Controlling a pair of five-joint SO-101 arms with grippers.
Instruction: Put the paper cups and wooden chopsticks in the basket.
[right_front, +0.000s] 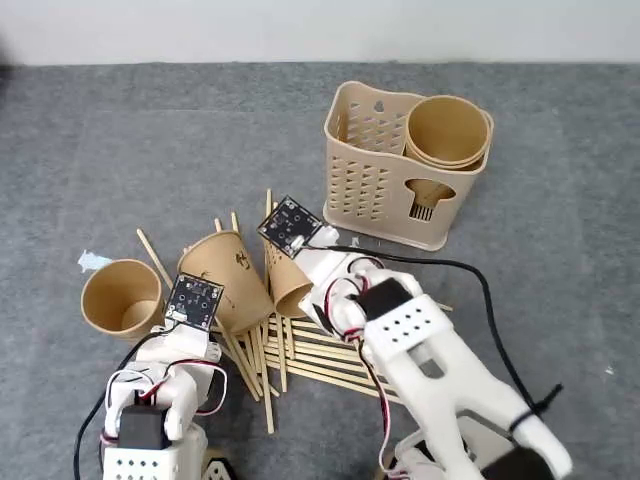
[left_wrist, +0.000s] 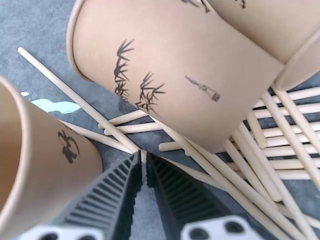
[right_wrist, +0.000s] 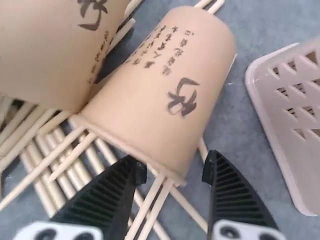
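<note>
Tapered paper cup (right_wrist: 160, 95) — slim wooden chopsticks (right_front: 300, 352)

Matt brown paper cups (right_front: 120, 295); smooth, pale wooden chopsticks (right_front: 300, 355); smooth, perforated beige plastic basket (right_front: 365, 190); rough grey felt-like cloth over the table (right_front: 150, 140).

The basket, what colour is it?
Beige, with rows of little slots in its walls. The high view shows the basket best.

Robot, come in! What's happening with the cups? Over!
Left gripper jaws shut on nothing, above thin wooden chopsticks. Right gripper jaws open around tipped brown paper cup. Beige slotted plastic basket near, path clear.
</note>
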